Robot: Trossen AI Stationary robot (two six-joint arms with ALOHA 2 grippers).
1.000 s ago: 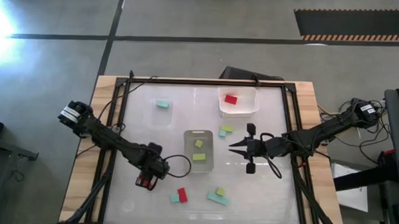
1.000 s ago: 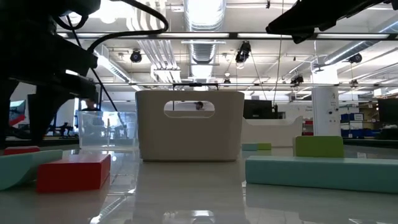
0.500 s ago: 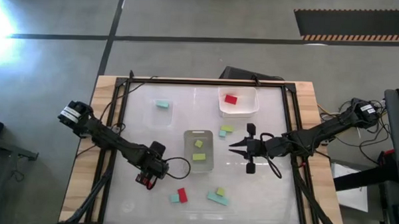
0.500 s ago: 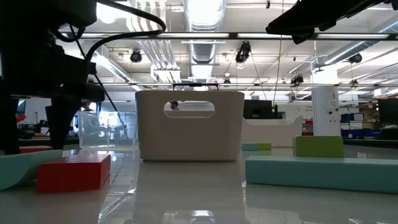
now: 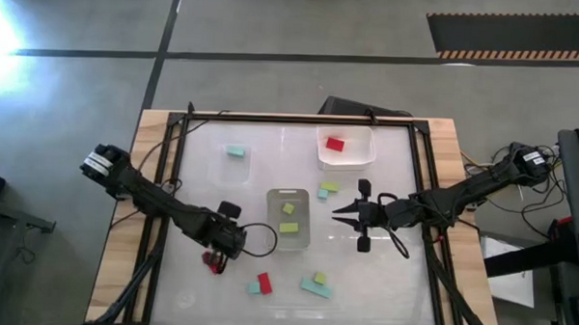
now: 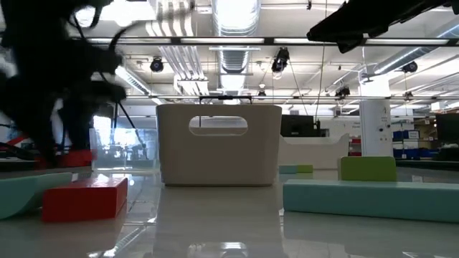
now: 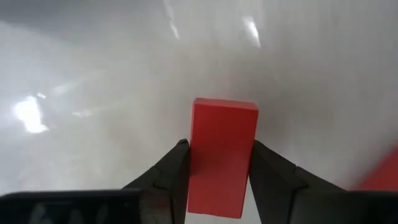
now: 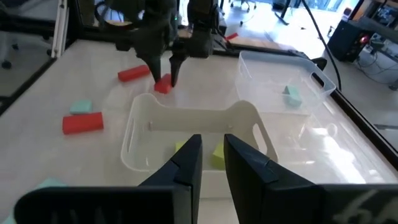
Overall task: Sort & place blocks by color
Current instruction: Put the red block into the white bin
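The left gripper (image 5: 213, 263) is clamped on a red block (image 7: 221, 152), positioned near the front-left corner of the center tray (image 5: 289, 242). The right gripper (image 5: 346, 213) hovers just right of that tray, jaws nearly together and empty. A second red block (image 5: 264, 282) lies on the table in front of the tray.

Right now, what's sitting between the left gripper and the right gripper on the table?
In the high view, the middle container holding two yellow-green blocks lies between the left gripper, closed on a red block, and the right gripper.
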